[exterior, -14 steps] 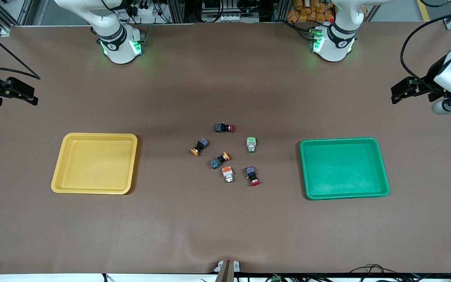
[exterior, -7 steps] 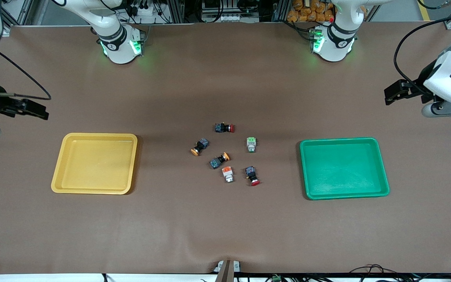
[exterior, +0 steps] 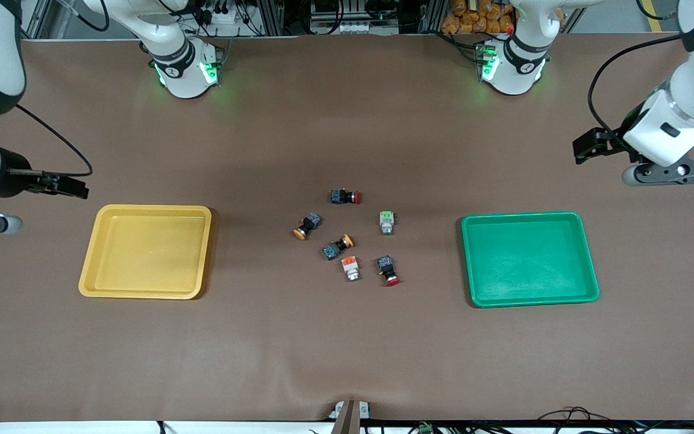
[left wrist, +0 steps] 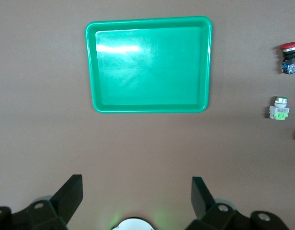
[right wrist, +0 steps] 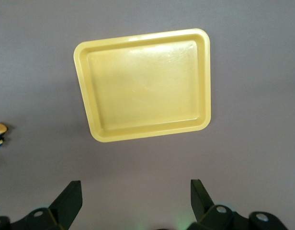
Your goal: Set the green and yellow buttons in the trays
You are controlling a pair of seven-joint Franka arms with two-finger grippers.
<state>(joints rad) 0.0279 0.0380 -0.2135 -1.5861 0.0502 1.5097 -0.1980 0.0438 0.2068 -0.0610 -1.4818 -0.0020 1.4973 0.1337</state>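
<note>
The yellow tray point(exterior: 145, 252) lies toward the right arm's end and the green tray point(exterior: 529, 259) toward the left arm's end. Both are empty. Between them lie two black buttons with yellow-orange caps point(exterior: 306, 226) point(exterior: 338, 246), a silvery button with a green block point(exterior: 387, 222) and a silvery button with an orange block point(exterior: 350, 267). My left gripper point(exterior: 587, 148) is open in the air over bare table by the green tray point(left wrist: 150, 64). My right gripper point(exterior: 68, 186) is open over bare table by the yellow tray point(right wrist: 145, 84).
Two black switches with red caps point(exterior: 344, 196) point(exterior: 388, 269) lie among the buttons. The left wrist view shows the green-block button point(left wrist: 279, 108) and one red-capped switch point(left wrist: 290, 57) at its edge. The brown mat covers the whole table.
Both arms have swung in from the table's ends toward their trays, and both grippers have come lower in the view. The buttons and trays have not moved.
</note>
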